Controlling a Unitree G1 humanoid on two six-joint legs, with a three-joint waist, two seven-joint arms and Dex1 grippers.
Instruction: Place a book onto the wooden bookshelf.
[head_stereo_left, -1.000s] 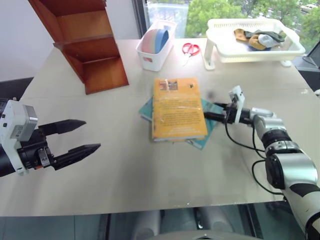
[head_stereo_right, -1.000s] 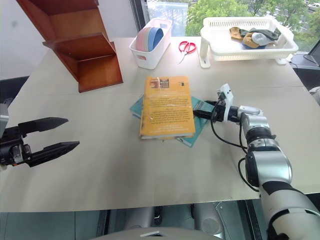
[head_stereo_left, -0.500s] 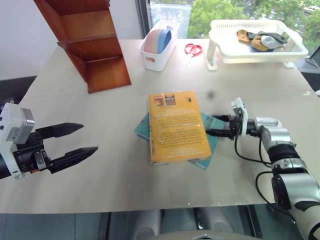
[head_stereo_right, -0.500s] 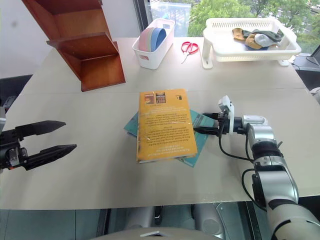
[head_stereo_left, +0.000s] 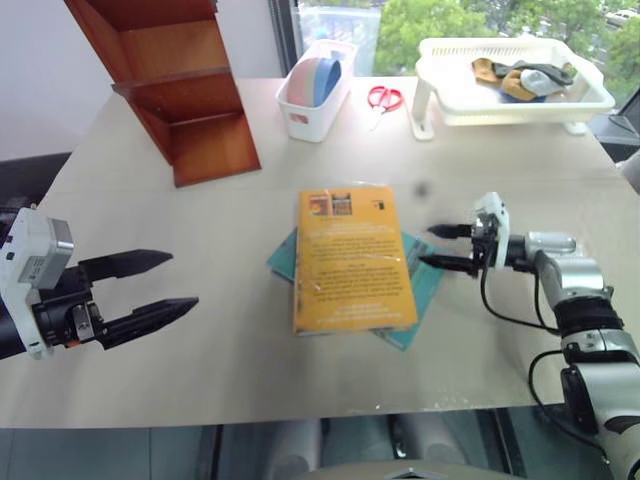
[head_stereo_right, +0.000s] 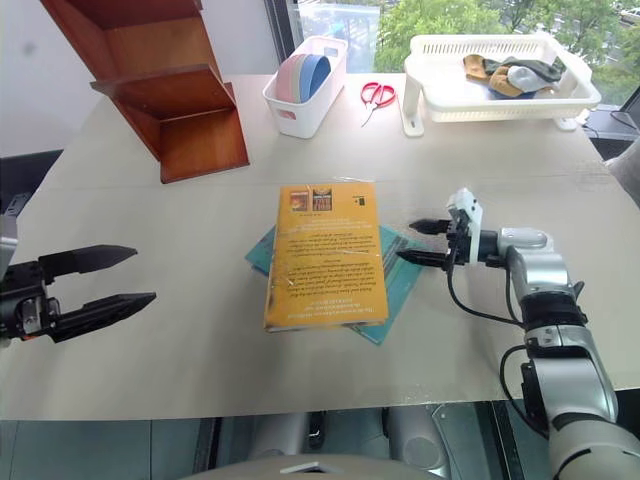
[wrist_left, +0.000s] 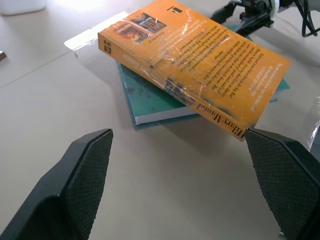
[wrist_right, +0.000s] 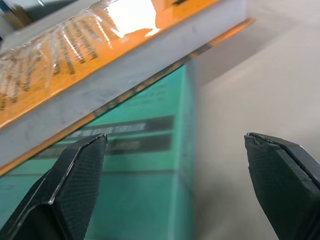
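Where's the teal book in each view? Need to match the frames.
Left eye: teal book centre, under the orange book, corners poking out both sides.
Right eye: same, centre, under the orange book.
Left wrist: beneath the orange book, its white page edge facing the camera.
Right wrist: between the open fingers, below the orange book's page edge.
Shared landmark: the orange book on top.

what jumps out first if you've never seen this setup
The orange book lies mid-table, on top of a teal book. The right end effector points at its edge, open, and the left end effector hangs open off to the other side. The wooden bookshelf stands at the far left corner.
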